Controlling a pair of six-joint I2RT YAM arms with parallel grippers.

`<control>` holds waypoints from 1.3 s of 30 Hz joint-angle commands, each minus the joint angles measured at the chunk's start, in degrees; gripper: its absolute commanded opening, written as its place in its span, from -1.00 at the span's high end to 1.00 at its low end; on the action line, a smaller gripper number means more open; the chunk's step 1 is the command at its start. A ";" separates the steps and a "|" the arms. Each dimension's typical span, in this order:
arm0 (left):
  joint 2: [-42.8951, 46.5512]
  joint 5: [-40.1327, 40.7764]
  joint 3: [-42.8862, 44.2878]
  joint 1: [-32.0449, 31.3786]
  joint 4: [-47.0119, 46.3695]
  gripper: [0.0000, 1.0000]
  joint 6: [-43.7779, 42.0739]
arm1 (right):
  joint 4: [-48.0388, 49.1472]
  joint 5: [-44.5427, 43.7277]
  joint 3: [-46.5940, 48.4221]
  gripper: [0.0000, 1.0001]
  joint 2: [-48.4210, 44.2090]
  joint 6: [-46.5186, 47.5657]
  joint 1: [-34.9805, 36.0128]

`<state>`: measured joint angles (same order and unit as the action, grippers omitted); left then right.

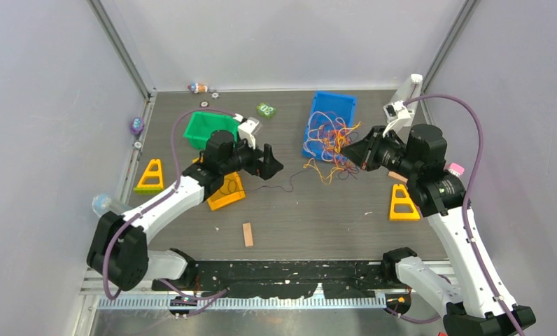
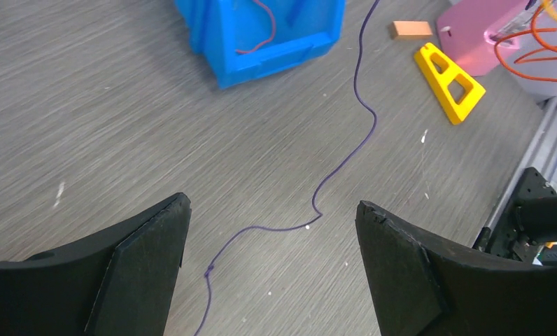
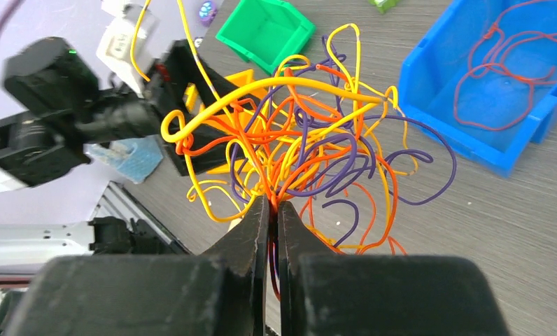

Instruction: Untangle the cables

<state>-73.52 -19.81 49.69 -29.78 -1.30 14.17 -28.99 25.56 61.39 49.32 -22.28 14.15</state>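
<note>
The cables are a tangle of orange, yellow and purple wires hanging just in front of the blue bin. My right gripper is shut on this bundle; in the right wrist view the strands fan out from between the closed fingertips of that gripper. One red wire lies inside the blue bin. A single purple strand lies loose on the table. My left gripper hovers over it, open and empty, left of the tangle in the top view.
A green bin sits behind the left arm. Yellow wedges stand at the left and by the right arm, and a yellow-orange bin is under the left arm. A small wooden block lies near the front. Small objects line the back wall.
</note>
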 commanded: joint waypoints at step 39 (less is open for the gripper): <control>-6.20 -1.18 -3.19 2.78 -31.64 1.00 13.38 | -11.08 -20.20 -3.75 0.89 -2.38 -2.52 0.25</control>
<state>-87.83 -26.81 48.60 -31.57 -41.50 28.95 -33.17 24.29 62.76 47.75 -28.77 14.26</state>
